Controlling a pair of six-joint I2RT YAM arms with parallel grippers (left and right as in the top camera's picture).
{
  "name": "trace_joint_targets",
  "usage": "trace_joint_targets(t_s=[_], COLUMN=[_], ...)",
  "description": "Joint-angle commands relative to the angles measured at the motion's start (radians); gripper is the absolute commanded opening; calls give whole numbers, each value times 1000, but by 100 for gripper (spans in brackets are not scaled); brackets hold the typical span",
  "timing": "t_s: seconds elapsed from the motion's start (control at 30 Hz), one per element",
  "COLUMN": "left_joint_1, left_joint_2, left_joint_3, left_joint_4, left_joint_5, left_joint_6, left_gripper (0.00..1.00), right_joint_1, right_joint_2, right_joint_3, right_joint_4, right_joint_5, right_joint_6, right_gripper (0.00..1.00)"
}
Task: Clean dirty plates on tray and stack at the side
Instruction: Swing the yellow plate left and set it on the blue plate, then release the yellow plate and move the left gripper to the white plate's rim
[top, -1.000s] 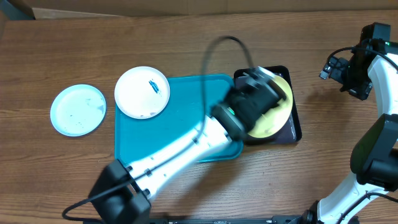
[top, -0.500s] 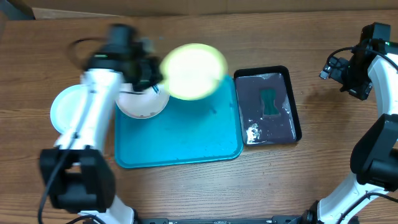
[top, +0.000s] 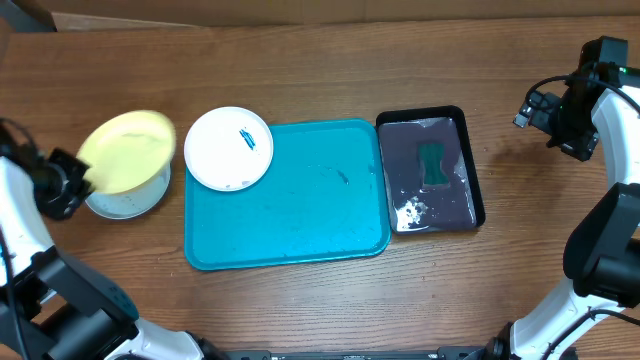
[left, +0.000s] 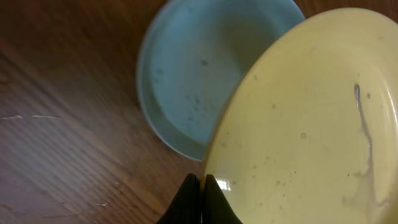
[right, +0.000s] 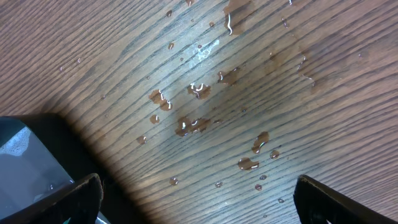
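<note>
My left gripper (top: 72, 182) is shut on the rim of the yellow plate (top: 128, 150), holding it tilted over the pale mint-green plate (top: 122, 203) on the table at the far left. In the left wrist view the black fingertips (left: 196, 186) pinch the yellow plate (left: 311, 124) at its edge, and the mint plate (left: 193, 68) lies below it. The white plate (top: 229, 147), with a small blue smear, rests over the far left corner of the teal tray (top: 290, 210). My right gripper (top: 545, 112) hangs open at the far right, with nothing between its jaws (right: 196, 186).
A black tray (top: 455, 205) holding a green sponge (top: 433, 163) and some water stands right of the teal tray. Its corner (right: 28, 155) shows in the right wrist view, beside water drops (right: 199, 90) on the wooden table.
My left arm swung from the black tray across the teal tray to the far left, carrying the yellow plate, which now hangs over the mint plate. The right arm stayed still.
</note>
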Motion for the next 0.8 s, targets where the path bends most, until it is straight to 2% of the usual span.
trace_joint_targets(t_s=[0.0, 0.27, 0.47, 0.5, 0.53, 0.63, 0.7, 0.77], left_joint_1=[37, 19, 19, 19, 19, 19, 19, 19], left_joint_2=[-42, -38, -38, -38, -38, -38, -38, -38], left_joint_3=[-20, -107, -198, -206, -211, -212, -209, -203], left_joint_4=[47, 165, 280, 296, 308, 323, 331, 324], left_joint_5=[-142, -196, -174, -157, -136, -34, 97, 176], left_joint_6=[-36, -46, -46, -46, -44, -11, 66, 71], left_gripper=[4, 4, 6, 9, 16, 52, 67, 78], right_joint_1=[-3, -3, -3, -3, -3, -3, -3, -3], right_joint_2=[-10, -10, -10, -10, -10, -10, -10, -10], right_joint_3=[5, 5, 5, 5, 5, 5, 5, 5], right_joint_4=[0, 0, 0, 0, 0, 0, 0, 0], right_joint_5=[2, 2, 2, 2, 2, 2, 2, 2], right_joint_6=[5, 5, 5, 5, 5, 5, 5, 5], right_gripper=[100, 100, 100, 100, 100, 100, 100, 100])
